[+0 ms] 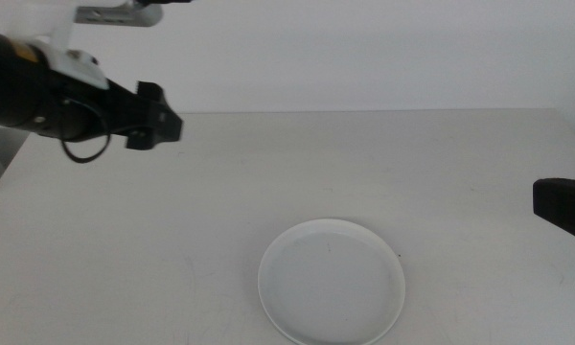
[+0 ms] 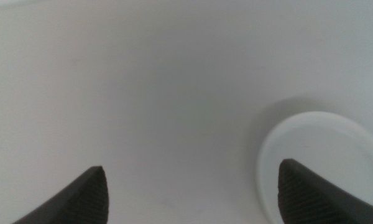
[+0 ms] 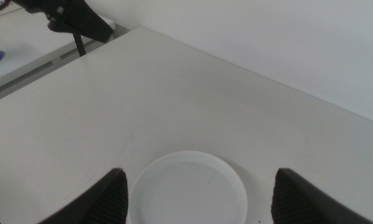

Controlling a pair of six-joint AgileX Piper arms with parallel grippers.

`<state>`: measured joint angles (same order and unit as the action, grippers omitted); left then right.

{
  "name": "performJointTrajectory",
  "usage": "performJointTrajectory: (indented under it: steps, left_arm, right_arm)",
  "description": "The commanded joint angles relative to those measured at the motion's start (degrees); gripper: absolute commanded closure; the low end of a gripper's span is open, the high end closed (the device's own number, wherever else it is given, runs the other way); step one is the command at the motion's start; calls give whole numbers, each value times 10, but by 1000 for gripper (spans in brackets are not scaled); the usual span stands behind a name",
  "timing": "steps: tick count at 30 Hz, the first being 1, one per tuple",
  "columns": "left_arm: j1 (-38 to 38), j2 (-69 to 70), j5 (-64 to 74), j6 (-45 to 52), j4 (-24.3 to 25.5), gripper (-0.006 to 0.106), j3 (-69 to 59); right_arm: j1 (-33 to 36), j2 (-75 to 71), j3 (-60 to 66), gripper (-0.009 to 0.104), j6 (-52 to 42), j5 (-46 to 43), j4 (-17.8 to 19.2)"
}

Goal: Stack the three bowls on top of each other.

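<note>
While one white bowl [image 1: 332, 282] sits alone on the table [image 1: 441, 172], the left gripper [image 1: 158, 120] hangs up and left of it, jaws wide and empty; the right gripper [image 3: 199, 193] waits right of it, jaws wide, empty.

White bowl [image 1: 332, 282] on white table [image 1: 172, 240]; dark hands.

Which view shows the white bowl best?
The middle view: the shallow round white bowl sits nearly whole, only its near rim cropped. The right wrist view cuts its lower edge; the left wrist view shows it partly behind a jaw.
</note>
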<state>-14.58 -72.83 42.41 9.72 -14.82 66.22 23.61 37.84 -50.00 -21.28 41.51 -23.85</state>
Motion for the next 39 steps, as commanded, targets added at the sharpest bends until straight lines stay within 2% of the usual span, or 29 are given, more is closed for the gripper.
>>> performJointTrajectory:
  steps: [1, 11, 16, 22, 28, 30, 34, 39]
  left_arm:
    - [5, 24, -30, -8, 14, -5, 17]
    - [9, 26, -52, -8, 44, -5, 17]
    - [9, 26, -56, -8, 42, -5, 17]
    - [22, 26, -59, -13, 47, -5, 17]
    - [80, 26, -27, -8, 46, -5, 39]
    - [95, 27, -16, -8, 46, -5, 50]
    - [106, 40, -2, -8, 46, -5, 45]
    - [106, 73, -33, -6, 47, -5, 14]
  right_arm:
    - [0, 0, -13, 36, -3, -34, -5]
    - [0, 0, -13, 36, -3, -36, -6]
    - [0, 0, -13, 36, 16, -71, -14]
    - [0, 42, -14, 36, 93, -85, 19]
    - [-5, 112, -16, 36, 149, -116, 57]
    - [-23, 140, -26, 36, 162, -113, 67]
    - [-84, 174, -66, 36, 160, -97, 65]
    - [-203, 188, -114, 36, 128, -73, 61]
